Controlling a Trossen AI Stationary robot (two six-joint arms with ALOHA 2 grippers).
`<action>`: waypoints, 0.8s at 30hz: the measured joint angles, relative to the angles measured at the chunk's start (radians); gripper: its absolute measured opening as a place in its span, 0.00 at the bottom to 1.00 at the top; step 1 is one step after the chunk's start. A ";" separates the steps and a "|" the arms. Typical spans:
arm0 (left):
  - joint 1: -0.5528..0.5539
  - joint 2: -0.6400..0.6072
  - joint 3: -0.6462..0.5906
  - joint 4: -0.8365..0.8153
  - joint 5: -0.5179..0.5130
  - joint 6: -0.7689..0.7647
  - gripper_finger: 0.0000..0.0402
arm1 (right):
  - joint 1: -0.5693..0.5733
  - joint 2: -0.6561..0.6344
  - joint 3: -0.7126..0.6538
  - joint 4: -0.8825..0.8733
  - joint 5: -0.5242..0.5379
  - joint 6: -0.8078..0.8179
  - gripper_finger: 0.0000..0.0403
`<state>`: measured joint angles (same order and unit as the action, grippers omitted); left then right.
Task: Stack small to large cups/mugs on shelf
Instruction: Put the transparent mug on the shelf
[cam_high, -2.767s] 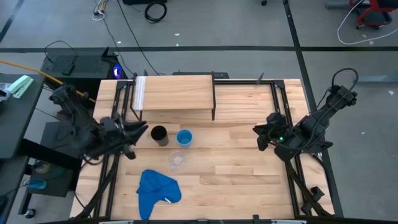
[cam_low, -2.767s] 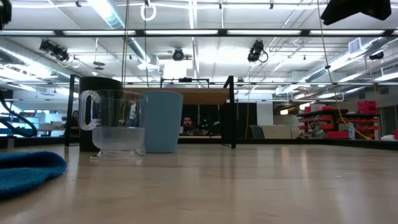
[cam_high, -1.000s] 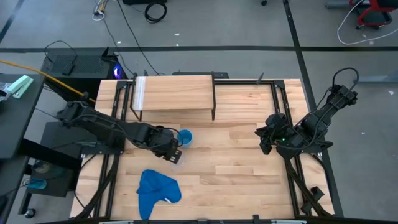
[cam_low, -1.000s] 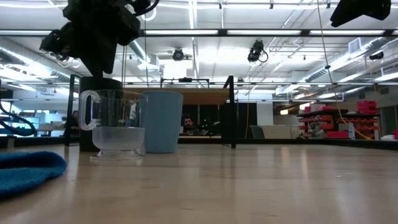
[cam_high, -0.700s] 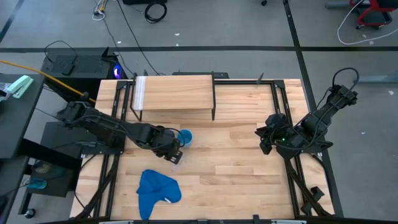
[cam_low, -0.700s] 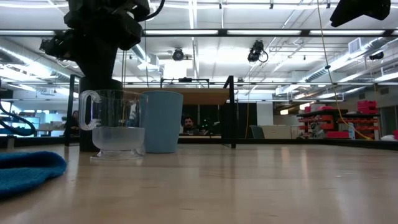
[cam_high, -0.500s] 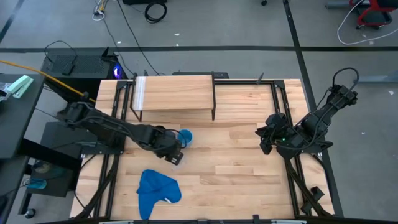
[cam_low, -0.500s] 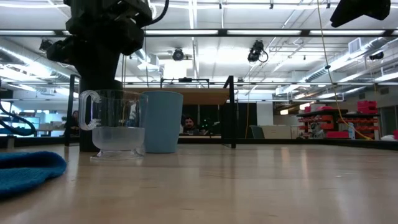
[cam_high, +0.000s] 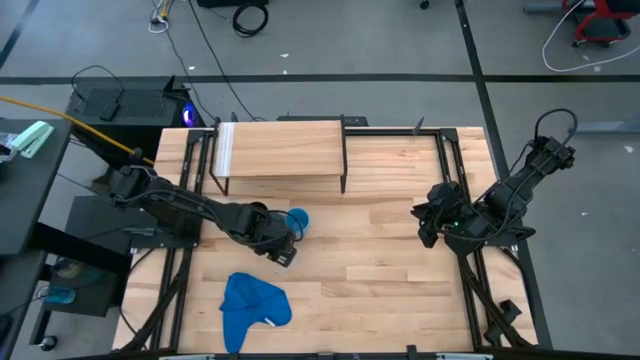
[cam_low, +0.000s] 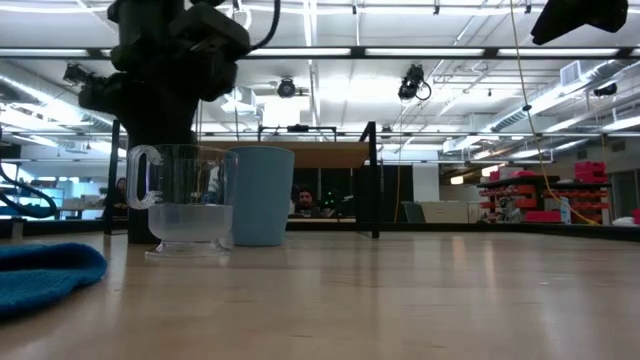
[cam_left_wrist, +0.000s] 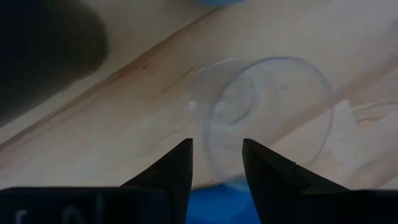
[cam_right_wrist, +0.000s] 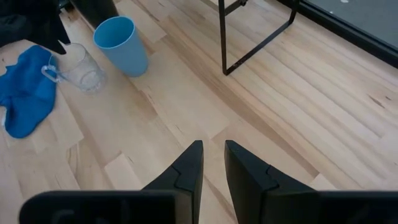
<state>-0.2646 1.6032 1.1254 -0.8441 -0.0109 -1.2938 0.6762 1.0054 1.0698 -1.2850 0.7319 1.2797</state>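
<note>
On the wooden table, with a bright ceiling-lit room beyond, a blue cloth lay nearest, the left gripper hung narrowly parted over the clear cup, its blue cup at two o'clock, the shelf farthest at twelve, the right gripper narrow, empty.

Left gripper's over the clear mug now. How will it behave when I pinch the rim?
The clear mug looks thin-walled and empty, so probably light. Its smooth wall may slip between the left gripper's narrow fingers. The side handle could make it swing off-centre when lifted.
</note>
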 joint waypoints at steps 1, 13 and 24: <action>0.000 0.005 0.000 0.000 0.000 0.000 0.36 | 0.000 0.000 0.000 0.000 0.000 0.000 0.18; 0.015 0.014 -0.001 0.019 -0.002 0.004 0.26 | 0.000 0.000 0.000 0.000 0.000 0.000 0.18; 0.015 0.014 -0.001 0.020 -0.002 -0.001 0.04 | 0.000 0.000 0.000 0.000 0.000 0.000 0.18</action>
<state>-0.2497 1.6176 1.1248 -0.8239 -0.0132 -1.2945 0.6765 1.0050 1.0698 -1.2850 0.7319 1.2797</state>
